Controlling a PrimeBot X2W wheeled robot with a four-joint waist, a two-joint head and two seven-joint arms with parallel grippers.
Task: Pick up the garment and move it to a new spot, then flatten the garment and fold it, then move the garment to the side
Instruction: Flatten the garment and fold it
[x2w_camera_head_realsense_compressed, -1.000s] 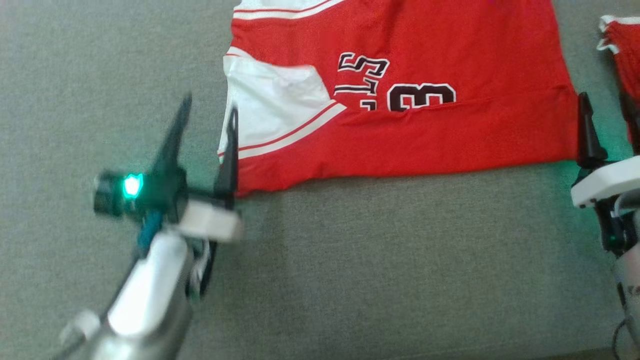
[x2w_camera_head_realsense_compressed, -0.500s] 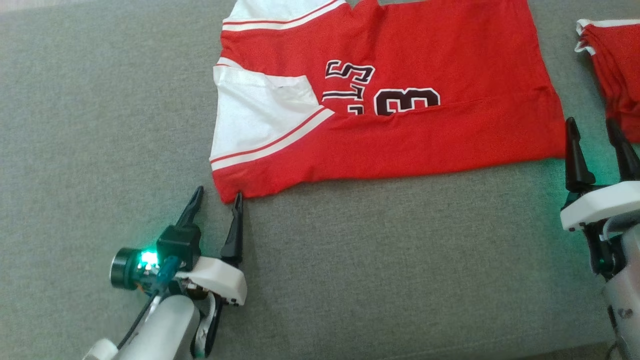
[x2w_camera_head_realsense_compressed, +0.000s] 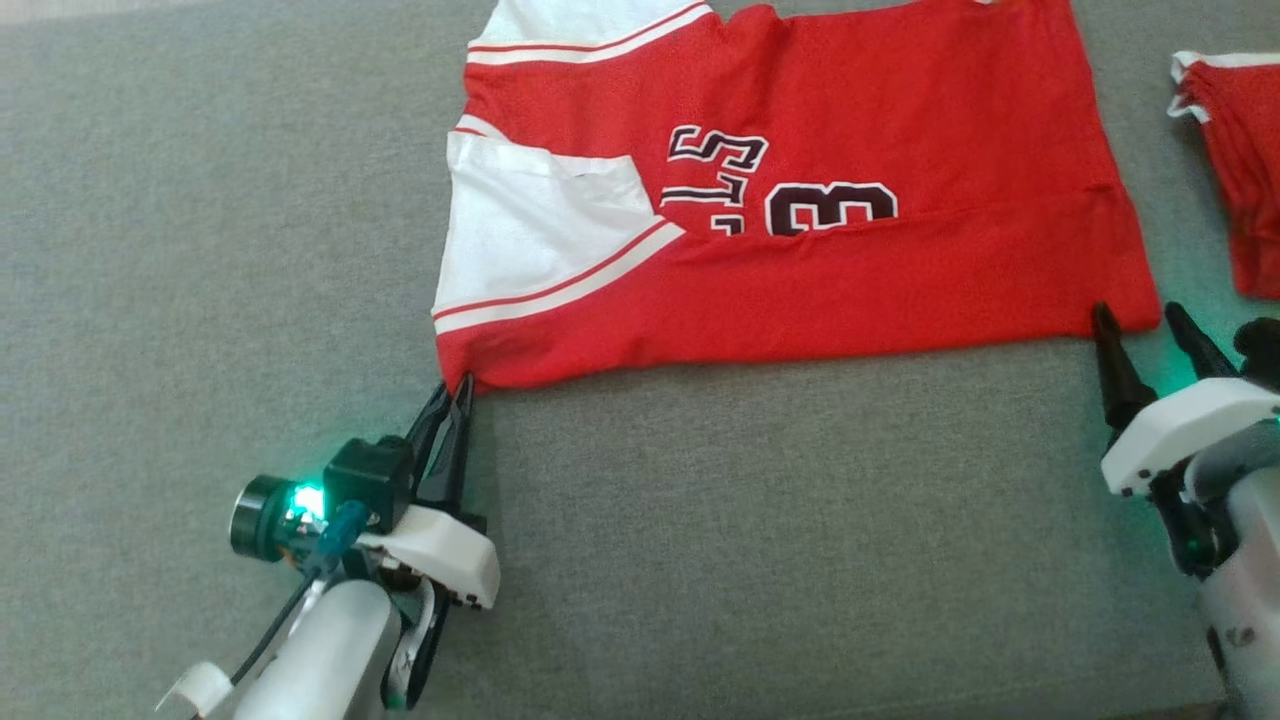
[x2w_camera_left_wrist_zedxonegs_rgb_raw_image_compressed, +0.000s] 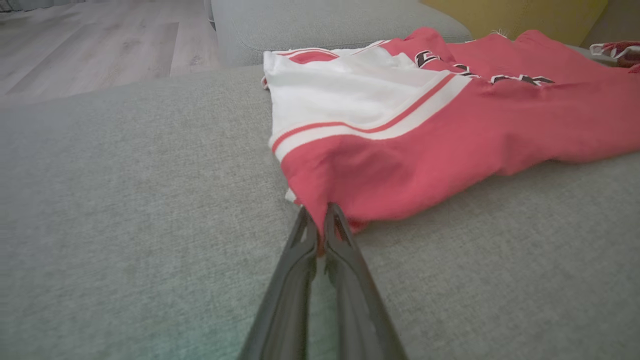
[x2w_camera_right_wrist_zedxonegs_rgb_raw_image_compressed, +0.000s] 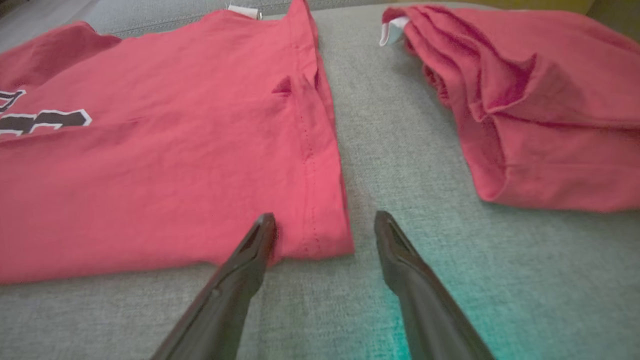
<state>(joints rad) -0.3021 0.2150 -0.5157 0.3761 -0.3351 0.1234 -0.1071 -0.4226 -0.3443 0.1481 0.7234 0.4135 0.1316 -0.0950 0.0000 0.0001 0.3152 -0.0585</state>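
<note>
We log red jersey (x2w_camera_head_realsense_compressed: 850, 280) flat on grey cushion (x2w_camera_head_realsense_compressed: 750, 520), twd far edge. L gripper (x2w_camera_head_realsense_compressed: 455, 392) pressed together, pinching jersey's near-left corner. R gripper (x2w_camera_head_realsense_compressed: 1136, 312) spread, fingers straddling near-right corner. 2nd red garment (x2w_camera_head_realsense_compressed: 1240, 170) crumpled further right on cushion, apart from jersey.

A grey woven cushion surface (x2w_camera_head_realsense_compressed: 760, 540) is stretching across the head view from edge to edge. A bunched red cloth (x2w_camera_head_realsense_compressed: 1240, 170) with white trim is lying on it at the upper right edge of that view, its folds gathering loosely. In the left wrist view, pale wooden flooring (x2w_camera_left_wrist_zedxonegs_rgb_raw_image_compressed: 90, 45) is showing at the upper left, and a yellow panel (x2w_camera_left_wrist_zedxonegs_rgb_raw_image_compressed: 510, 15) is standing along the upper right.
</note>
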